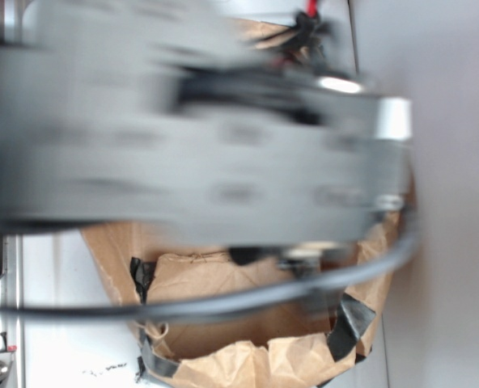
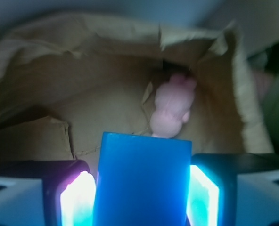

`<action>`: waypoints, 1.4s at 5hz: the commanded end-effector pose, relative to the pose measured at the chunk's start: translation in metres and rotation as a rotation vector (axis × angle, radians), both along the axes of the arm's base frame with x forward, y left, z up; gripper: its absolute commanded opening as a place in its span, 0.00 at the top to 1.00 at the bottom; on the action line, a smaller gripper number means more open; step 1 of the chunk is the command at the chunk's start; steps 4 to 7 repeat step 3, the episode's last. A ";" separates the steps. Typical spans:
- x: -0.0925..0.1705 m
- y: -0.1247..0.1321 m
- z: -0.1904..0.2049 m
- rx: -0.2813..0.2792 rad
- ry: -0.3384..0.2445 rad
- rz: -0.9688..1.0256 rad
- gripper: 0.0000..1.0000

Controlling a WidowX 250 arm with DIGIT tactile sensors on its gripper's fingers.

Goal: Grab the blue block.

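Bright blue and smooth, the blue block (image 2: pixel 143 181) fills the lower middle of the wrist view, a flat rectangular slab with plain faces and crisp edges; it sits between the two fingers of the gripper (image 2: pixel 142 197), whose glowing pads (image 2: pixel 77 200) press close at 9 and 3 o'clock of the block, so the claw is closed to the block's width and has hold of it; crumpled brown paper (image 2: pixel 59 99), matte and creased, forms a bag-like hollow behind and around; a pink plush toy (image 2: pixel 171 110), soft and rounded with two small ears, lies on the paper just past the block's top edge at 12 to 1 o'clock, and whether they touch I cannot tell; in the exterior view the arm (image 1: pixel 191 137) is a grey motion-blurred mass stretched across the upper frame, its pose unreadable; a dark cable (image 1: pixel 223 305) curves beneath it over the same brown paper, patched with black tape (image 1: pixel 351 323) at 5 o'clock.
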State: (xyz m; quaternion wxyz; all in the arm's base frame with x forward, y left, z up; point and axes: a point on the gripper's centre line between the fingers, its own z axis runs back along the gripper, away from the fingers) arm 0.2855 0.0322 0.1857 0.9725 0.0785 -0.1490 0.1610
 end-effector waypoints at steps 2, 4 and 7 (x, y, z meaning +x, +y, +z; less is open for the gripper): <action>0.006 0.017 0.035 -0.200 -0.057 -0.128 1.00; 0.005 0.012 0.032 -0.186 -0.048 -0.138 1.00; 0.005 0.012 0.032 -0.186 -0.048 -0.138 1.00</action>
